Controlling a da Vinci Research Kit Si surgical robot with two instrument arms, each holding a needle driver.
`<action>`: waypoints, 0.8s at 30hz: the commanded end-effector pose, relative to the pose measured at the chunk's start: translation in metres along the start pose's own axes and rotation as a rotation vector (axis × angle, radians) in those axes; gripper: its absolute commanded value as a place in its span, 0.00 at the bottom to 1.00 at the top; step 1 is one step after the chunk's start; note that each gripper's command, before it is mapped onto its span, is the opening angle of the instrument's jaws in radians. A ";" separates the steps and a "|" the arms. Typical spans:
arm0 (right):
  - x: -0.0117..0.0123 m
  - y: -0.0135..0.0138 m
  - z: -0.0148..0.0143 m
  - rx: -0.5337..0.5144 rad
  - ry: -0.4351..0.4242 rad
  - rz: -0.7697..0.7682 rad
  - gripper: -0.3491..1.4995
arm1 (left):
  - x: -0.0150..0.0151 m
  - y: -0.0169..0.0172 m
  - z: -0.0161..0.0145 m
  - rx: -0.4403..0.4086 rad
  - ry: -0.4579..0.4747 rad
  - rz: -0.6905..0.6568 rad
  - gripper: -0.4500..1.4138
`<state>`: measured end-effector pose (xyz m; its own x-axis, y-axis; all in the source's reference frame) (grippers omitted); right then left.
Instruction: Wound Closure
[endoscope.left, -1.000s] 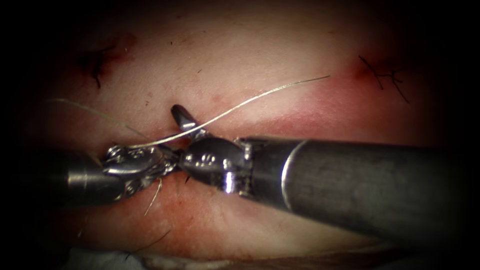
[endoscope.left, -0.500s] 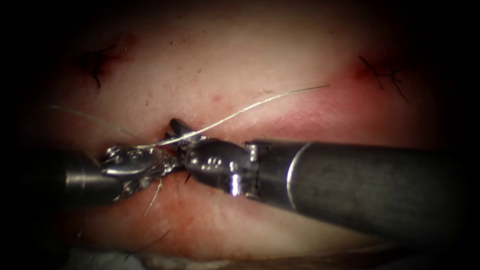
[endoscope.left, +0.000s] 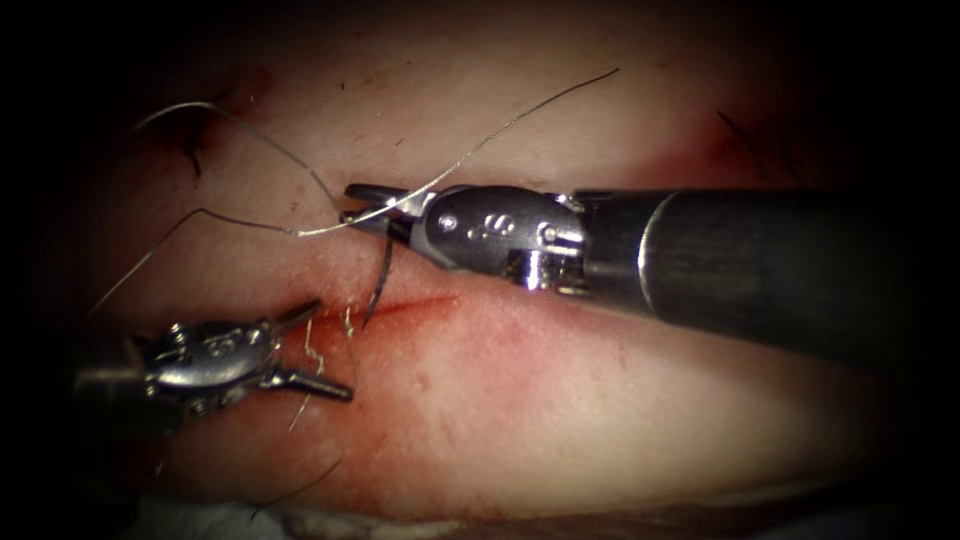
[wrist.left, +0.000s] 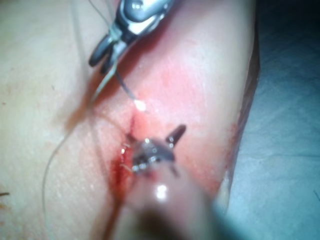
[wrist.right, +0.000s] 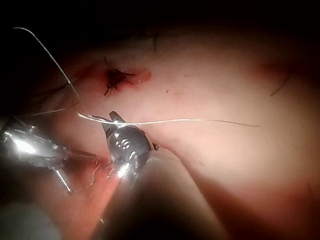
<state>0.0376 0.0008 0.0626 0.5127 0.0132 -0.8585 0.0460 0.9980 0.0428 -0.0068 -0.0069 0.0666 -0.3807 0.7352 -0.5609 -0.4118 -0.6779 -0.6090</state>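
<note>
Two grippers work apart: the right gripper (endoscope.left: 362, 205), above the cut (endoscope.left: 410, 305), is clamped on the needle's (endoscope.left: 381, 280) upper end, its curve hanging to the cut with thread (endoscope.left: 470, 150) draped across. Left gripper (endoscope.left: 318, 350) gapes wide, empty, beside the cut's left end. Earlier both met; the right has since risen.

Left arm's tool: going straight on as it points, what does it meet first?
Likely the kinked thread ahead of the left tool's open, empty jaws; depth unclear. The right tool grips the needle by one end, its tip at the cut.
</note>
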 end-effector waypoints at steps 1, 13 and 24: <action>-0.0001 0.0001 0.0009 0.028 0.014 -0.140 0.00 | -0.0010 0.0005 0.0012 0.005 -0.001 0.000 0.76; 0.0006 -0.0022 0.0016 0.002 0.181 -0.637 0.00 | -0.0045 0.0036 0.0086 -0.002 0.010 0.019 0.70; -0.0018 -0.0023 0.0038 0.007 0.183 -0.675 0.00 | -0.0042 0.0036 0.0099 -0.014 0.011 0.020 0.69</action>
<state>0.0393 -0.0016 0.0653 0.2188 -0.6006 -0.7690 0.3108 0.7900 -0.5285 -0.0144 -0.0117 0.0718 -0.3790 0.7209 -0.5802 -0.3945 -0.6930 -0.6034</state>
